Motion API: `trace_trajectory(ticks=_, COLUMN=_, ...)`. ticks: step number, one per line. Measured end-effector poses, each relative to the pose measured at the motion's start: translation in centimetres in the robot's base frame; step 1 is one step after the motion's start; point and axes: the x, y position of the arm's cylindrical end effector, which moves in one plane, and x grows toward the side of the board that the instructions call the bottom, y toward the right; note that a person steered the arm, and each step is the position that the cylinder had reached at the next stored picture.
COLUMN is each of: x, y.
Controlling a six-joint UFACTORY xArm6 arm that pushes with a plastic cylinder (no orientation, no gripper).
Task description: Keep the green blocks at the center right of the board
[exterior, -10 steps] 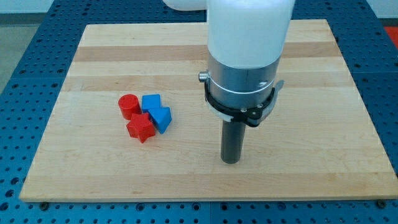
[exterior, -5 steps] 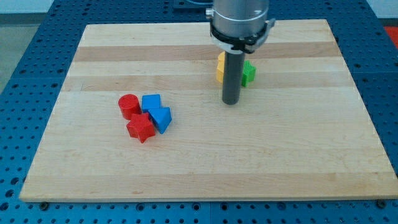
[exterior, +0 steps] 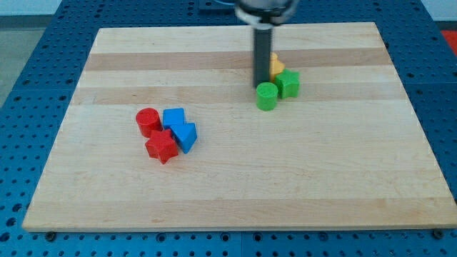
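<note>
My tip touches the green cylinder from behind, the green star beside it; no hand is fitted, so it only pushes.

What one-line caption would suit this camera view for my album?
My tip stands just behind the green cylinder, beside the green block and a yellow block.
</note>
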Motion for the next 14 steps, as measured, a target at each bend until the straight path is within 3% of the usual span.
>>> trace_trajectory(ticks=1, x=0.0, y=6.6)
trace_trajectory(ticks=2, x=0.0, y=8.9)
trace_trajectory(ticks=6, x=0.3, y=-1.7)
trace_trajectory(ticks=8, x=4.2, y=0.8)
trace_trajectory(ticks=10, x=-0.2, y=-4.4)
trace_trajectory(ticks=11, x=1.4, y=-8.2)
trace_trajectory(ticks=12, x=5.3, y=-7.8)
trace_trajectory(ticks=14, x=6.3, y=5.6)
